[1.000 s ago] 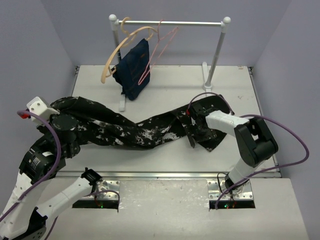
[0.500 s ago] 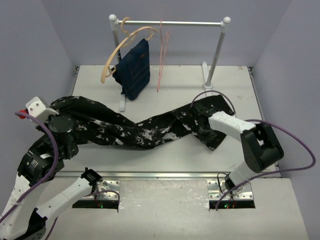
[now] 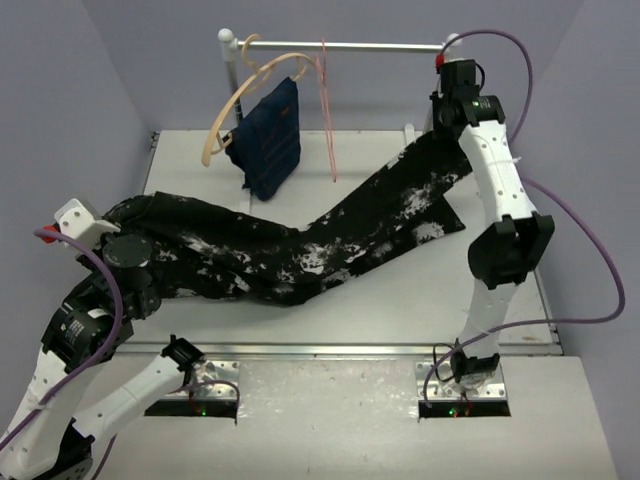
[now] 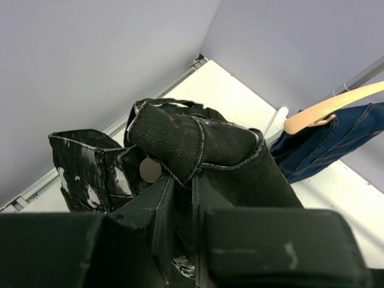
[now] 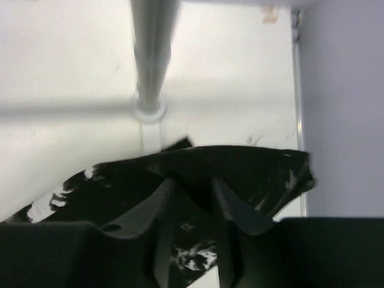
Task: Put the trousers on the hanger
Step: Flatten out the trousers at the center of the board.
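The black white-speckled trousers (image 3: 300,250) stretch across the table from left to far right. My left gripper (image 3: 118,248) is shut on the waistband end (image 4: 180,144), near the table's left edge. My right gripper (image 3: 450,125) is shut on the leg end (image 5: 198,174) and holds it lifted high at the back right, beside the rack's right post. The pink wire hanger (image 3: 327,110) hangs edge-on from the rail (image 3: 380,46), left of my right gripper and above the trousers' middle.
A tan wooden hanger (image 3: 225,110) with a navy blue garment (image 3: 270,140) hangs at the rail's left end. The rack's right post (image 5: 153,54) and its foot stand just behind my right gripper. Purple walls close in on both sides.
My right gripper has lifted the leg end up and back from the table to beside the rack's right post, the trousers still sagging in the middle. The pink hanger has swung. The left gripper stayed.
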Robot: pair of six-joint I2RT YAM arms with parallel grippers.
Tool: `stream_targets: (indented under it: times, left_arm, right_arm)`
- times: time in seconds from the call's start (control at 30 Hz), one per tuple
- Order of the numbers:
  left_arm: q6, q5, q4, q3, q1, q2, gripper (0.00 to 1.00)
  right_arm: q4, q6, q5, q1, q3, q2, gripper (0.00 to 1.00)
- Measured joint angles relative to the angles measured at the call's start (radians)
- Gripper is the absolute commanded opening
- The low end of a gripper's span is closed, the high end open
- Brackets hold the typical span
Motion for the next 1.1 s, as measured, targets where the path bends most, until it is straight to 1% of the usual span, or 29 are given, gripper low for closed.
stream_targets:
  times: [0.03, 0.07, 0.1, 0.17, 0.2, 0.23, 0.27, 0.33, 0.4, 0.43, 0.53, 0.6, 0.73, 0.8, 0.87, 0.9, 0.97, 1.03, 1.1]
  left_arm:
    - [-0.008, 0.001, -0.001, 0.000, 0.001, 0.003, 0.00]
    - [-0.017, 0.001, -0.002, 0.000, 0.002, 0.007, 0.00]
    - [-0.026, 0.001, -0.004, -0.001, 0.002, 0.011, 0.00]
    - [-0.041, 0.002, -0.005, -0.006, 0.002, 0.018, 0.00]
    - [-0.047, 0.005, -0.004, -0.012, 0.002, 0.019, 0.00]
    - [-0.052, 0.006, -0.004, -0.019, 0.002, 0.022, 0.00]
    - [-0.055, 0.007, -0.006, -0.024, 0.002, 0.027, 0.00]
    - [-0.063, 0.010, -0.010, -0.026, 0.003, 0.041, 0.00]
    - [-0.071, 0.010, -0.010, -0.026, 0.003, 0.058, 0.00]
    - [-0.073, 0.012, -0.010, -0.026, 0.003, 0.065, 0.00]
    - [-0.077, 0.020, -0.010, -0.026, 0.003, 0.076, 0.00]
    - [-0.076, 0.030, -0.009, -0.026, 0.003, 0.065, 0.00]
    - [-0.071, 0.041, -0.011, -0.024, 0.003, 0.037, 0.00]
    - [-0.058, 0.048, -0.012, -0.016, 0.003, 0.020, 0.00]
    - [-0.026, 0.067, 0.000, -0.008, 0.003, 0.002, 0.00]
    - [-0.002, 0.080, 0.013, -0.006, 0.003, -0.007, 0.01]
    - [0.058, 0.117, 0.047, -0.005, 0.003, -0.033, 0.02]
    - [0.098, 0.142, 0.084, -0.005, 0.003, -0.056, 0.02]
    - [0.137, 0.165, 0.128, -0.011, 0.003, -0.078, 0.02]
  right_arm:
    - [0.008, -0.006, 0.018, 0.002, 0.076, 0.066, 0.85]
    - [0.022, -0.006, 0.027, 0.005, 0.125, 0.120, 0.85]
    - [0.029, -0.001, 0.020, 0.008, 0.115, 0.140, 0.84]
    - [0.014, 0.002, -0.003, 0.016, 0.016, 0.130, 0.83]
    - [0.094, 0.010, -0.029, 0.023, -0.132, 0.076, 0.82]
    - [0.156, 0.020, -0.060, 0.031, -0.315, -0.003, 0.81]
    - [0.188, 0.030, -0.104, 0.040, -0.499, -0.094, 0.81]
    - [0.221, 0.054, -0.205, 0.060, -0.832, -0.286, 0.86]
    - [0.225, 0.082, -0.295, 0.080, -1.045, -0.443, 0.91]
    - [0.241, 0.102, -0.321, 0.082, -1.101, -0.492, 0.91]
    - [0.310, 0.144, -0.357, 0.075, -1.156, -0.525, 0.92]
    - [0.357, 0.167, -0.354, 0.069, -1.142, -0.470, 0.92]
    - [0.414, 0.206, -0.350, 0.046, -1.092, -0.286, 0.91]
    - [0.429, 0.226, -0.356, 0.033, -1.072, -0.211, 0.81]
    - [0.437, 0.245, -0.367, 0.022, -1.052, -0.159, 0.47]
    - [0.437, 0.254, -0.372, 0.017, -1.039, -0.139, 0.36]
    - [0.475, 0.279, -0.381, 0.006, -1.030, -0.127, 0.19]
    - [0.515, 0.307, -0.400, -0.007, -1.059, -0.130, 0.00]
    - [0.584, 0.343, -0.443, -0.038, -1.115, -0.155, 0.00]
